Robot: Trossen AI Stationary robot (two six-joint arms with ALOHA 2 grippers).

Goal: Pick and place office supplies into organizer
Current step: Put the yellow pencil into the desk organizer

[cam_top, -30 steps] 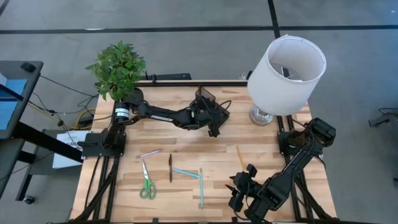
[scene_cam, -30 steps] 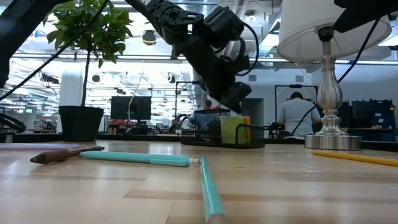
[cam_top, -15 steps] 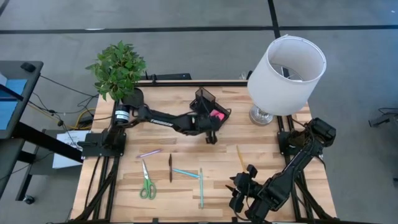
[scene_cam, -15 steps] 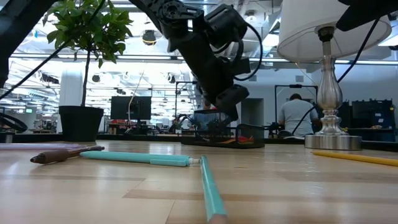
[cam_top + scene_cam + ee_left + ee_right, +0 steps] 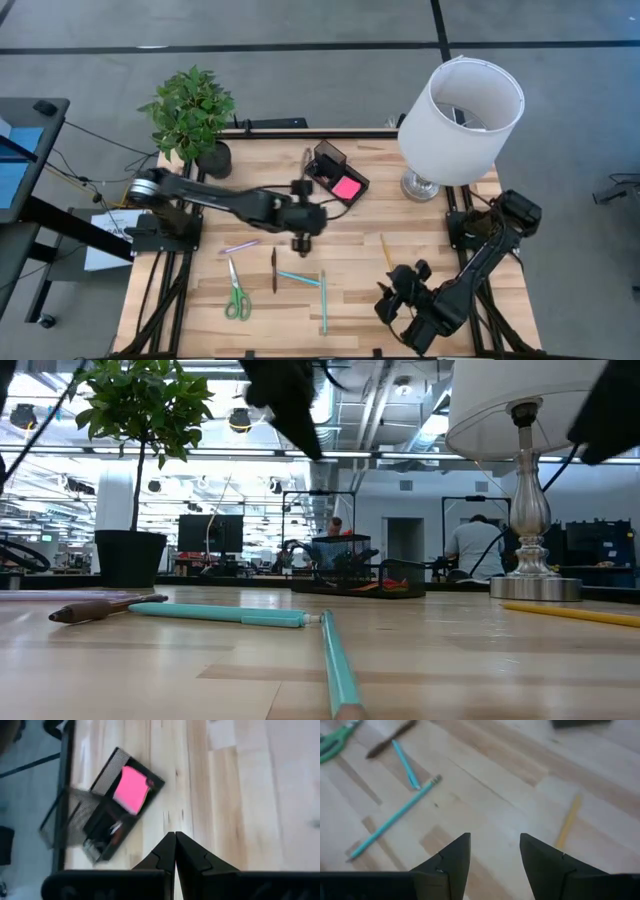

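Six slim items are left loose on the pale wooden bench (image 5: 430, 225): green-handled steel scissors (image 5: 236, 292), a pale lilac pen (image 5: 241, 246), a dark brown pen (image 5: 274, 269), two teal pens (image 5: 323, 300) and a yellow pencil (image 5: 385, 251). All are judged light, stiff and apt to roll, so each would best be pinched across the middle of its shaft. A bright pink sticky-note pad (image 5: 347, 187) is seen lying in the low tray of the black mesh organizer (image 5: 330, 158). The left tool (image 5: 300, 241) is clenched on nothing above the pens; the right tool (image 5: 492, 851) is spread apart and empty near the pencil.
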